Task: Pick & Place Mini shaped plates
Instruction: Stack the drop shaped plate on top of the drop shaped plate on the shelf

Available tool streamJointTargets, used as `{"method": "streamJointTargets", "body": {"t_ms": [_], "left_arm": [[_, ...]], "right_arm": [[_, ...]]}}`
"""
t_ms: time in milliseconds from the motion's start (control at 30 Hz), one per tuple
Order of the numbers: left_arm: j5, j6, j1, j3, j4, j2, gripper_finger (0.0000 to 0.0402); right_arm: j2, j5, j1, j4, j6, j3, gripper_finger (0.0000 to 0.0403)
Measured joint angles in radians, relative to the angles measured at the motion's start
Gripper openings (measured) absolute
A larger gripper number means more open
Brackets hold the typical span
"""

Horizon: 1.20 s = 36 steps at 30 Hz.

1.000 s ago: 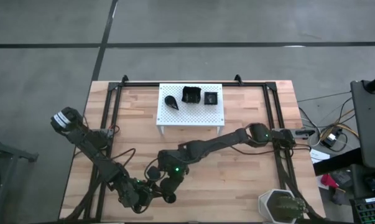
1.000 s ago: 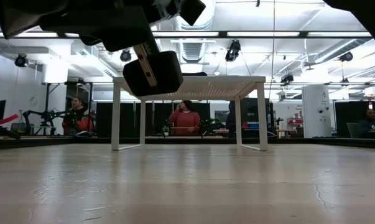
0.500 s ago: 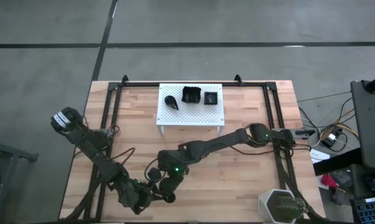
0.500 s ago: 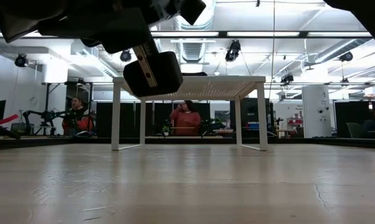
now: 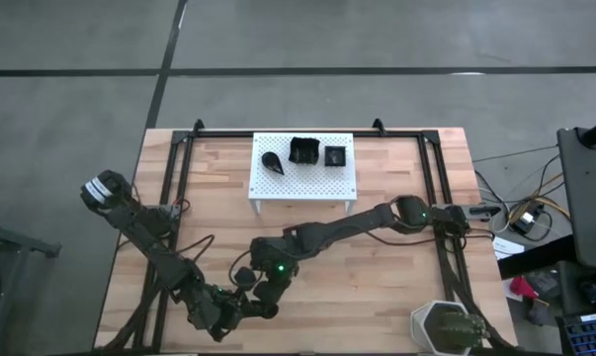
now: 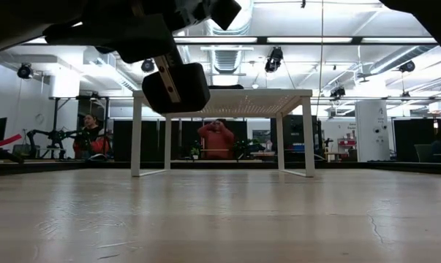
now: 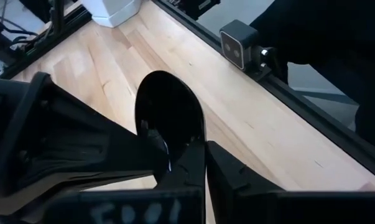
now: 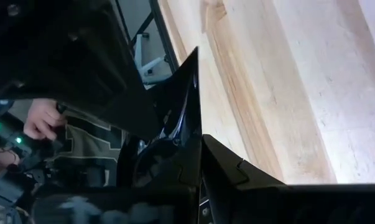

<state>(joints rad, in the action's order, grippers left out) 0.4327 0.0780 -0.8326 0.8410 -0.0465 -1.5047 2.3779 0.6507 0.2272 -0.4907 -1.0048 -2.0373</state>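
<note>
Meeting low at the near edge of the table [image 5: 377, 277], the left tool [image 5: 240, 305] and right tool [image 5: 263, 302] are touching or just beside each other. The left tool's fingers [image 7: 227, 171] pinch a teardrop plate [image 7: 168, 121] held on edge, its long axis in line with the fingers, rounded end away from the wrist. The right tool grips a plate [image 8: 178, 118] by its rim, corner outward; which plate, I cannot tell. Three plates [image 5: 303, 153] sit in a row on the stand [image 5: 302, 183], the teardrop [image 5: 273, 161] pointing right and toward the near edge.
</note>
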Motion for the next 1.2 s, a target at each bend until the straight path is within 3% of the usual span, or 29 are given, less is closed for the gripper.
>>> {"method": "streamJointTargets", "body": {"t_ms": [167, 433, 600, 933, 1067, 1200], "left_arm": [[-0.048, 0.039, 0.001, 0.000, -0.004, 0.001, 0.0001], [-0.071, 0.111, -0.023, -0.005, 0.043, 0.002, 0.0000], [-0.105, 0.105, -0.045, -0.009, 0.049, 0.041, 0.0000], [-0.224, 0.133, -0.062, -0.025, 0.006, 0.193, 0.0000], [-0.242, 0.173, -0.064, -0.066, -0.103, 0.256, 0.0000], [-0.341, 0.211, -0.070, -0.105, -0.183, 0.331, 0.0000]], "right_arm": [[0.000, 0.053, -0.002, 0.000, 0.086, -0.005, 0.0021], [-0.017, 0.096, -0.002, 0.002, 0.322, -0.020, 0.0095], [-0.038, 0.096, -0.002, 0.007, 0.471, -0.021, 0.0120], [-0.081, 0.026, 0.068, 0.023, 0.820, -0.020, 0.0115], [-0.122, -0.060, 0.091, 0.025, 0.928, -0.020, 0.0105], [-0.162, -0.106, 0.118, -0.001, 1.043, -0.020, 0.0096]]}}
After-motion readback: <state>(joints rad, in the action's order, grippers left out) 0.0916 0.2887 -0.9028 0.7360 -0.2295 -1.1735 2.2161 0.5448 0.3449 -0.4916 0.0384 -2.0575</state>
